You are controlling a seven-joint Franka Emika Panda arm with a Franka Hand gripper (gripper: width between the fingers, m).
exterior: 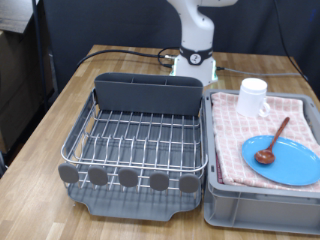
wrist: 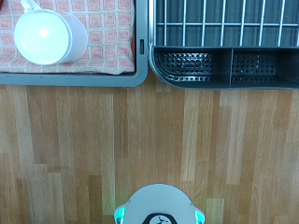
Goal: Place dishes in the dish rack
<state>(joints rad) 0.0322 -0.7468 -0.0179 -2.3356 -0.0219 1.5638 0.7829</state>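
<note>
A wooden table [exterior: 60, 110] is seen bearing the silver wire dish rack [exterior: 140, 135], unloaded. The fingers are not shown, so their state cannot be told; the small white cylindrical cup [wrist: 49, 35] lies off to one side on the pink checked cloth [wrist: 103, 37].

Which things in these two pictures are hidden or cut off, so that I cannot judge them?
- Hand: in neither view; the exterior view's top edge cuts the arm off above it.
- Plate: absent from the wrist view, lying beyond its edge.
- Spoon: only its handle tip shows in the wrist view.
- Cup: partly cut by the wrist view's edge.
- Dish rack: only its caddy end and part of the wire grid show in the wrist view.
</note>
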